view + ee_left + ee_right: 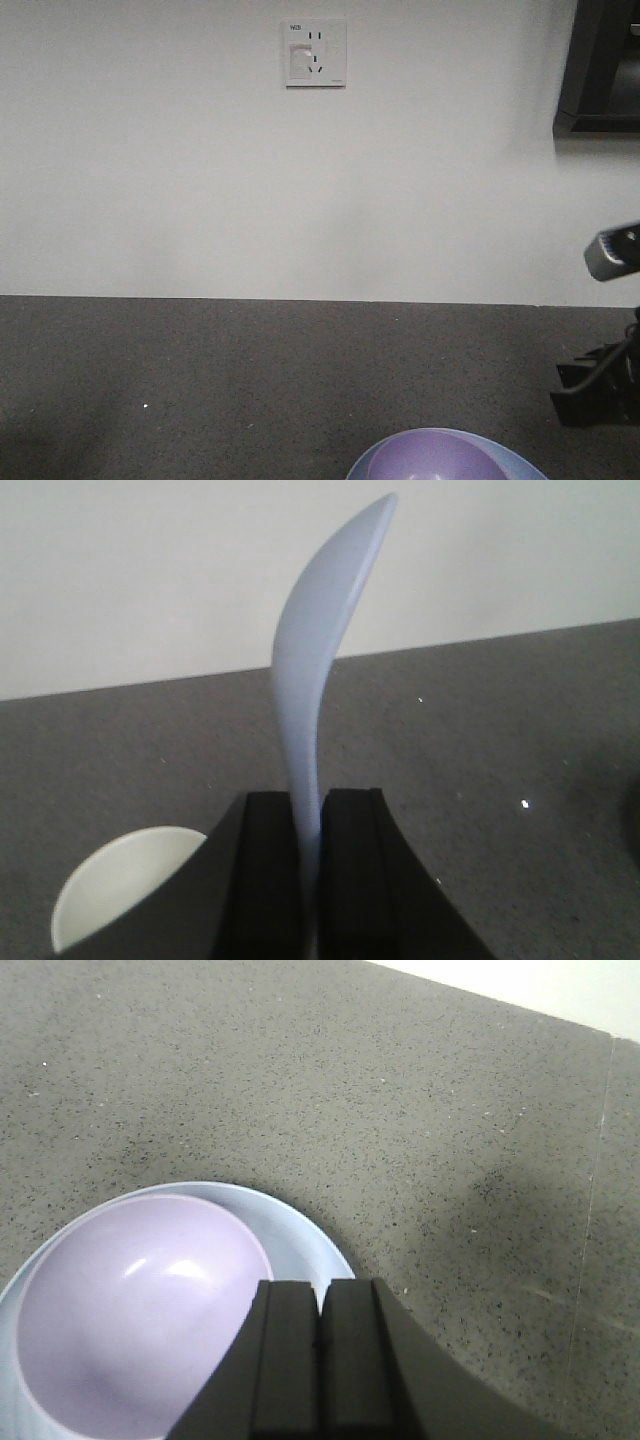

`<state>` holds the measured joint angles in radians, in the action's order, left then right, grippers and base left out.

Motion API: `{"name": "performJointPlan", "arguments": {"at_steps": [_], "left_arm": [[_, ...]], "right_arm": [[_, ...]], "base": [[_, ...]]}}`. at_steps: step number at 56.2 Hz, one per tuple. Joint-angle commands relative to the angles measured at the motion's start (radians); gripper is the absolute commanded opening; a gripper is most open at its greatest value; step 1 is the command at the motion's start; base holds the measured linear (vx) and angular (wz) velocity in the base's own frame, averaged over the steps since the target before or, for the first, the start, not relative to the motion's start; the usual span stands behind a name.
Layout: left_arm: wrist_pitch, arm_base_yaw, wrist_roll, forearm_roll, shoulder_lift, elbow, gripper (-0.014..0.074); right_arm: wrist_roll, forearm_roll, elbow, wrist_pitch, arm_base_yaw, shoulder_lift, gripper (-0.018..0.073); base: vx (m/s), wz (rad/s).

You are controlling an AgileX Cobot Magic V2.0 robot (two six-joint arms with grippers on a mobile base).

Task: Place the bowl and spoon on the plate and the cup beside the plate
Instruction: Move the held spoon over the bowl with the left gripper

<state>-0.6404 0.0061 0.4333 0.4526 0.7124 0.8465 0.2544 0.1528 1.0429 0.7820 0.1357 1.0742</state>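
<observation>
Take the plate (305,1235) as your landmark: in the right wrist view it lies flat on the dark speckled worktop (420,1110), and the bowl (120,1310) sits upright inside it, with the plate's pale rim showing around the bowl's far side. Your right fingers (288,1340) are pressed together with nothing between them. They hang high over the worktop, off to the right of the plate and bowl.

The front view catches only the top arc of the bowl (430,458) and a sliver of plate (518,466) at the bottom edge. Beyond them is bare worktop (200,380), then a white wall with a socket (315,52).

Your left fingers (272,850) are clamped on the spoon (320,630), gripping its lower end so that it stands upright and curves away towards the wall. Down at the lower left, partly hidden behind the fingers, is the cup (115,880), showing only its white inside. The plate does not show in the left wrist view, so you cannot place the spoon or the cup against it.
</observation>
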Motion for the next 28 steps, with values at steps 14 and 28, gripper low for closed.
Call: {"name": "performJointPlan", "arguments": {"at_steps": [14,28], "left_arm": [[-0.246,-0.087,0.171,0.314,0.404,0.335,0.0003],[-0.276,-0.338,0.08,0.316,0.696,0.501,0.0003]], "right_arm": [[-0.001,-0.011,-0.112,-0.162,-0.003,-0.145,-0.0012],[-0.001,-0.02,-0.112,-0.171,-0.003,-0.145,-0.0012]], "base": [[0.0,0.0],[0.0,0.0]]}}
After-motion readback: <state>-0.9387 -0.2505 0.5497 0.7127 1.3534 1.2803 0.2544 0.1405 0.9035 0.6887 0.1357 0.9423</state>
